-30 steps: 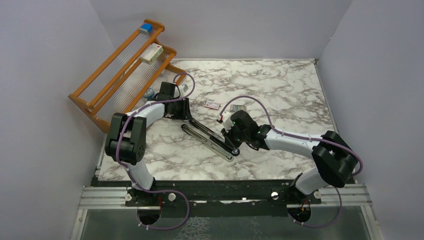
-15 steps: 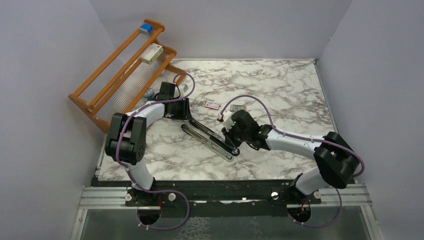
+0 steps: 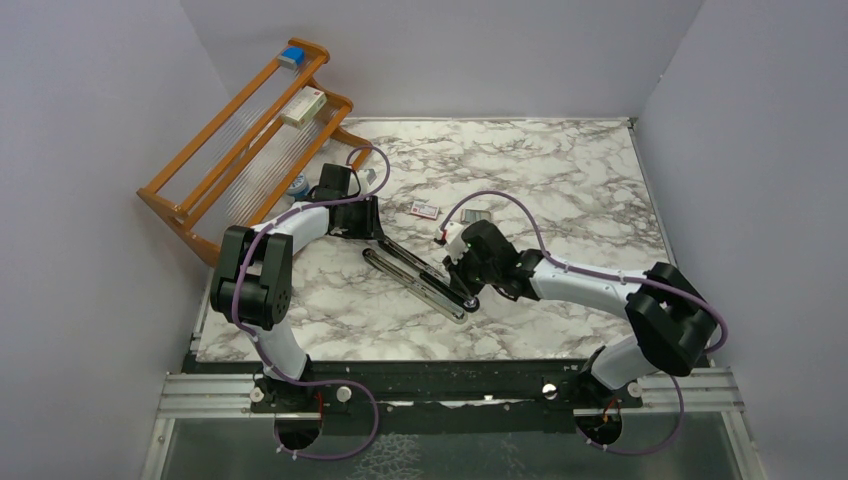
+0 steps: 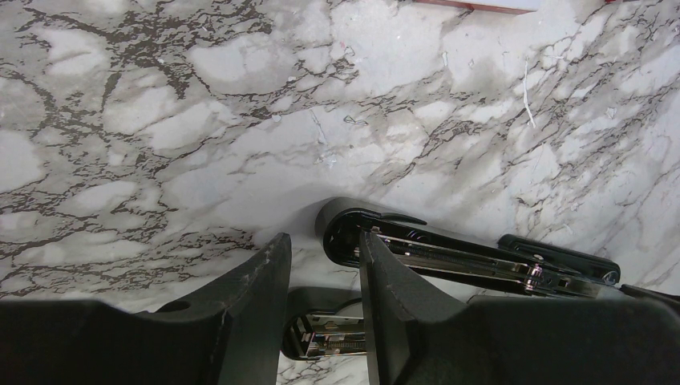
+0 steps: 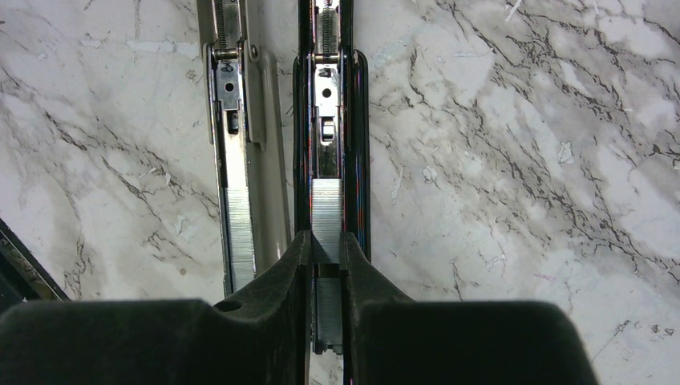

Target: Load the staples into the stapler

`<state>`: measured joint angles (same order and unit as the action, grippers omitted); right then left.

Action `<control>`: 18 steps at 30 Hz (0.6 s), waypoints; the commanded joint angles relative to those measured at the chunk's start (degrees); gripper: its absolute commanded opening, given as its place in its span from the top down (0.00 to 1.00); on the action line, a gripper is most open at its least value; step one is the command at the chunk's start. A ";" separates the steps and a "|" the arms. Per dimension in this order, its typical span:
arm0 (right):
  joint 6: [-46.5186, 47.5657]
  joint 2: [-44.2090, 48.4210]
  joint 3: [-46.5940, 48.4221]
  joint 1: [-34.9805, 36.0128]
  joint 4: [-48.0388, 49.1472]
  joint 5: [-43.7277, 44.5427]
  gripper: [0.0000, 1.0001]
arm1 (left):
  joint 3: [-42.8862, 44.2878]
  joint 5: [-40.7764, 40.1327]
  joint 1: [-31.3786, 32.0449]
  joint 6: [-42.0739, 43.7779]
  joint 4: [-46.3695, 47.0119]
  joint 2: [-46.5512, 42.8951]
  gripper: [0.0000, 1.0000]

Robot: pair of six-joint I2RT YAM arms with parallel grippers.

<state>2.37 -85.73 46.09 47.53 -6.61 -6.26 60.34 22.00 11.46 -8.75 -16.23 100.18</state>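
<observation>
The black stapler (image 3: 422,266) lies open on the marble, its silver rail (image 5: 326,104) facing up. One strip of staples (image 5: 326,210) sits in that rail. My right gripper (image 5: 325,249) is shut on a second strip (image 5: 327,309) in the same channel, at the stapler's front end (image 3: 466,296). My left gripper (image 4: 319,241) is at the rounded rear end (image 4: 345,226), jaws partly apart with marble showing between the tips. Its right finger (image 4: 385,289) overlaps that end. A red-and-white packet (image 3: 424,209) and a grey tray (image 3: 476,215) lie behind.
A light grey-silver bar (image 5: 269,160) holding its own staple row lies parallel and close to the stapler's left side. A wooden rack (image 3: 215,170) stands at the back left with a white-and-red box (image 3: 303,107) and a blue item (image 3: 291,56). Grey walls enclose the table.
</observation>
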 commanded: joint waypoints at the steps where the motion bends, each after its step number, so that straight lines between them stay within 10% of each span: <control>1: -0.35 -1.24 0.32 -0.25 -1.46 0.35 0.84 | 0.55 -1.88 -0.09 0.76 -2.28 0.24 0.61; 18: -0.35 -2.57 1.18 -0.24 -4.54 -0.33 0.83 | 0.57 -1.88 -0.13 0.76 -2.31 0.36 0.61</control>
<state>2.37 -86.76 46.61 47.51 -7.38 -6.31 60.34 22.00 11.46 -8.78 -16.23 100.18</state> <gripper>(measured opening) 0.166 0.395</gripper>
